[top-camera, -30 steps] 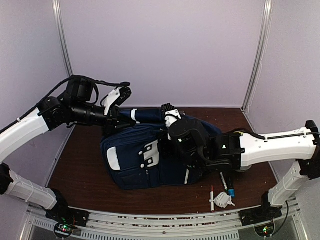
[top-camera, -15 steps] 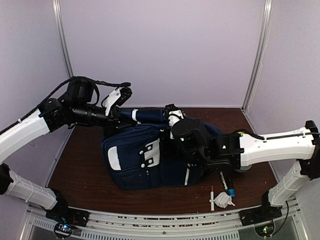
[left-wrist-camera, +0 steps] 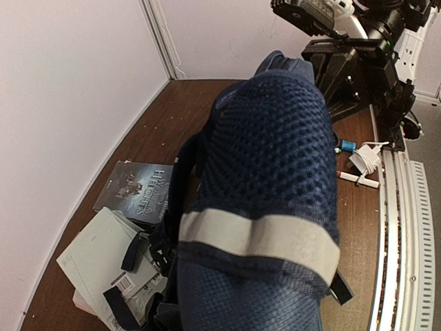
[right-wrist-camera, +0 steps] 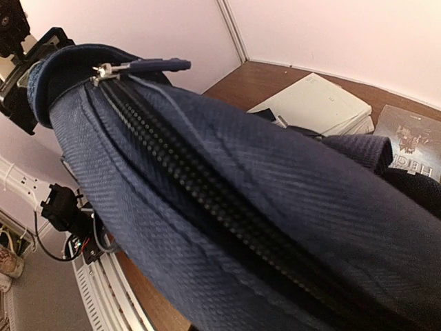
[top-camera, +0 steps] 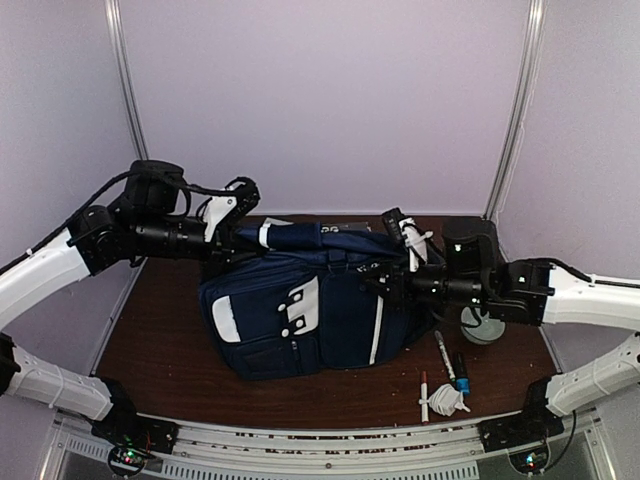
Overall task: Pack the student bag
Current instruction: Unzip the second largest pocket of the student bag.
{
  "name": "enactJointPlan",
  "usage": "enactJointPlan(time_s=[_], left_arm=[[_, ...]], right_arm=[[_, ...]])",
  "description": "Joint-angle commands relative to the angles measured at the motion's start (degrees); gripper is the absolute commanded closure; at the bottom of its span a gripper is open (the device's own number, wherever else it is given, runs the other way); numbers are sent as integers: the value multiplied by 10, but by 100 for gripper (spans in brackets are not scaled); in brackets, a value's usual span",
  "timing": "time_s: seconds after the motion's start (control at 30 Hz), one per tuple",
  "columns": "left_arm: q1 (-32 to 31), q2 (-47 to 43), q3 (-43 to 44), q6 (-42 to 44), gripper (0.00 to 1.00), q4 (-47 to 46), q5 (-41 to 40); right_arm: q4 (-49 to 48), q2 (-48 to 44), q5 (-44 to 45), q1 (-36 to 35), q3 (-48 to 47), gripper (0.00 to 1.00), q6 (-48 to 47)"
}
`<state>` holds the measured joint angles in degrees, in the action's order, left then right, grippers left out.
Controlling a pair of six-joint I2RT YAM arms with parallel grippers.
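The navy student bag (top-camera: 300, 315) lies on its back at the centre of the overhead frame, front pocket up, on the brown table (top-camera: 160, 340). Two arms reach in from either side.

The left gripper (top-camera: 245, 242), at centre-left, meets the bag at its padded mesh shoulder strap (left-wrist-camera: 269, 158), which fills the left wrist view. Its fingers are hidden, so I cannot tell whether they are clamped or spread.

The right gripper (top-camera: 385, 275), right of centre, is against the bag's upper right edge. Fabric blocks its own camera, so its state cannot be told either.

The likely purpose is to lift and stretch the top edge from both ends so the main zipper (right-wrist-camera: 207, 200) can be worked. The zipper looks closed, with its pull (right-wrist-camera: 114, 69) at the upper left of the right wrist frame.

The count is one bag and two arms. Two books wait behind the bag, one dark (left-wrist-camera: 136, 189) and one white (left-wrist-camera: 103, 258). Lower right of the overhead frame lie one dark marker (top-camera: 447, 358), two light pens (top-camera: 424, 393) and one white charger with its cable wound up. Packing looks barely begun.
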<state>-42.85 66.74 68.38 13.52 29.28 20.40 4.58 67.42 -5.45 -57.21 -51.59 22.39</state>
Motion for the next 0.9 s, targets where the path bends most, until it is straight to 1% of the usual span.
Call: enactJointPlan(time_s=[0.0,0.2,0.33,0.5,0.57,0.63,0.73,0.8,0.83,0.87], left_arm=[[11,-40,6,24,100,-10,-42],[26,-52,11,30,100,16,-78],[38,-72,16,35,100,28,-87],[42,-83,29,39,100,38,-82],[52,-86,35,35,100,44,-75],[72,-91,40,27,100,50,-60],[126,-100,45,5,100,54,-26],[153,-103,41,-8,100,53,-17],[161,-100,37,-10,96,52,-7],[167,-94,31,-13,78,50,6]], right_arm=[[140,-55,-53,48,42,100,-24],[242,-96,-54,103,42,100,-48],[286,-95,-89,146,29,100,-70],[288,-59,-174,146,3,100,-107],[288,-51,-189,146,-3,100,-119],[284,-44,-207,145,-4,100,-126],[283,-30,-233,131,-15,100,-136],[267,-20,-217,104,-32,100,-140],[250,-11,-191,90,-40,100,-134],[230,1,-193,82,-48,100,-125]])
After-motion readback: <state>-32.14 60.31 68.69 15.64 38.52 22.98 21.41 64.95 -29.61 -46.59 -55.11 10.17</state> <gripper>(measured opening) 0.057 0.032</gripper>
